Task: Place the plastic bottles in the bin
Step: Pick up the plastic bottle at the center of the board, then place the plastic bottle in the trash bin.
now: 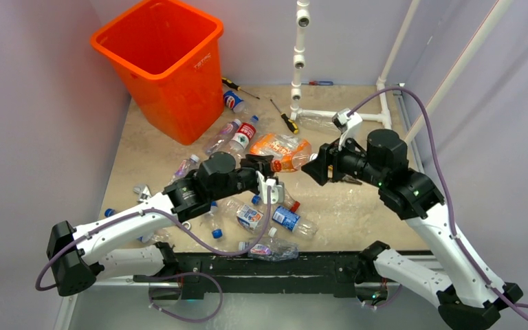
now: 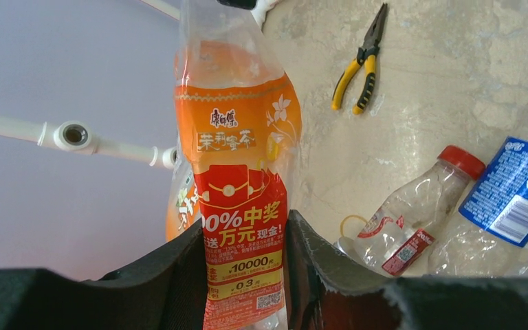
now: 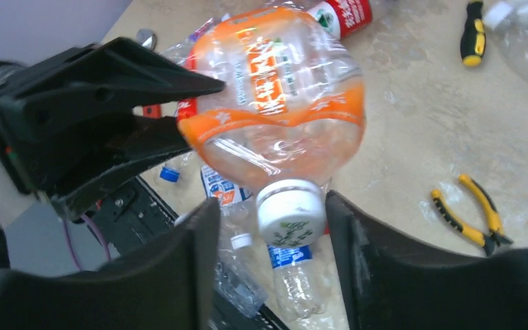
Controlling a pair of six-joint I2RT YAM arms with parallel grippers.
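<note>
At the centre of the top view, above the beige table (image 1: 357, 213), an orange bottle (image 1: 283, 150) is held between the two arms. It lies roughly level, with its neck toward the right of the frame. The left gripper (image 2: 246, 223) is clamped on it. In the left wrist view both black pads press against the red and orange label, one on each side, with no gap showing. The right gripper (image 3: 271, 203) stands around the neck end with its jaws parted. The white cap (image 3: 291, 213) sits between the fingers, close to the one at the right of the frame and clear of the one at the left, so it is not pinched. The bottle's clear shoulder is dented.

The bin (image 1: 175, 103) stands upright in the upper left of the top view, mouth open upward, well apart from the held bottle. A red-labelled bottle (image 1: 242, 134) lies on the table between the bin and the grippers, among a few others. A blue-labelled bottle (image 1: 287, 218) lies in the lower middle of the frame with several more near it.

Yellow-handled pliers (image 3: 471, 213) lie flat at the lower right of the right wrist view. A screwdriver (image 1: 287, 118) lies near the foot of the white pipe frame (image 1: 299, 62) at the top centre.
</note>
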